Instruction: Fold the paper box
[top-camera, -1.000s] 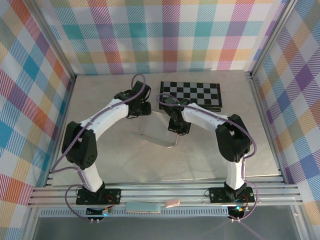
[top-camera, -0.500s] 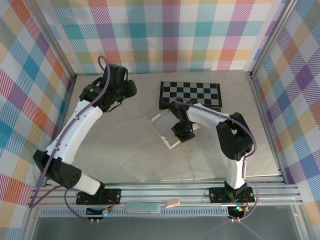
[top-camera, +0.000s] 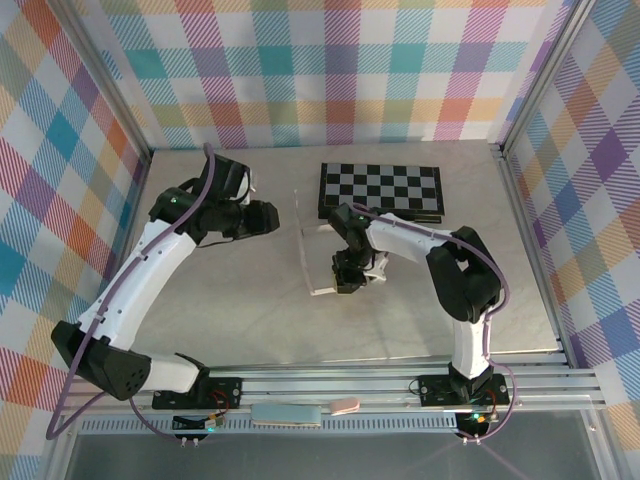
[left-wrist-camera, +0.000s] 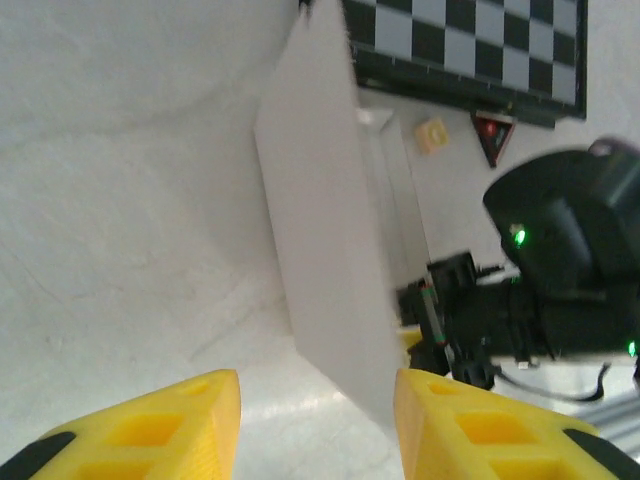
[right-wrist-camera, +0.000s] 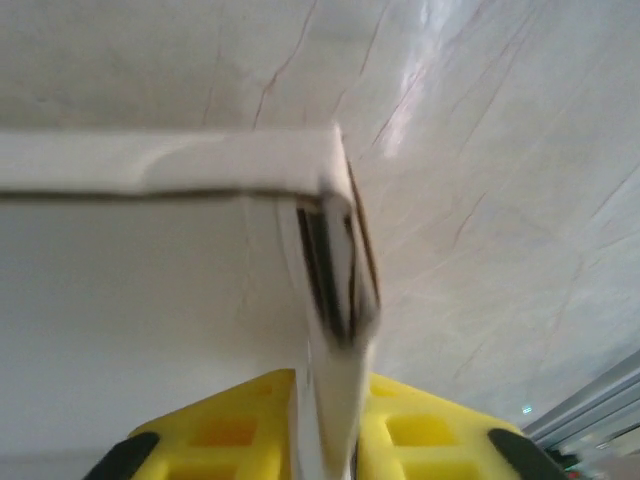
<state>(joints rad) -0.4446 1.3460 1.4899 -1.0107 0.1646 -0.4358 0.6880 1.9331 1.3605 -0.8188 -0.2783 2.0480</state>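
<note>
Starting left: left gripper (top-camera: 270, 216) is out over the table (top-camera: 220, 300), touching nothing, pointed across at the paper box (top-camera: 309, 245); in the left wrist view its yellow fingers (left-wrist-camera: 160, 425) stand well apart with nothing between them, so it is open and empty; the box lies just ahead, nearer the right-hand finger.

Paper box sits mid-table, just in front of the chessboard (top-camera: 380, 187); one big pale side of it (left-wrist-camera: 320, 230) is tipped up on edge, roughly upright; the rest is hidden behind that or too thin to read.

Right gripper (top-camera: 346, 278) is at the near end of the box, low by the table; in the right wrist view a thin wall of the box (right-wrist-camera: 335, 300) runs between its two yellow fingers (right-wrist-camera: 430, 435), with a folded strip crossing above; jaws sit narrow around that wall with no gap visible, but it is blurred, so I cannot tell if it is pinching or just loosely round it.

Handling, my guess: very light thin card; stiff enough across a flat side, floppy at the creases, likely to spring back unless pressed; smooth, so it may slide on the table when pushed; kinks if squeezed hard mid-side.

Best hold looks like a free edge near a crease, fingers straddling the wall; the other gripper should push flat on the raised side rather than grab.
</note>
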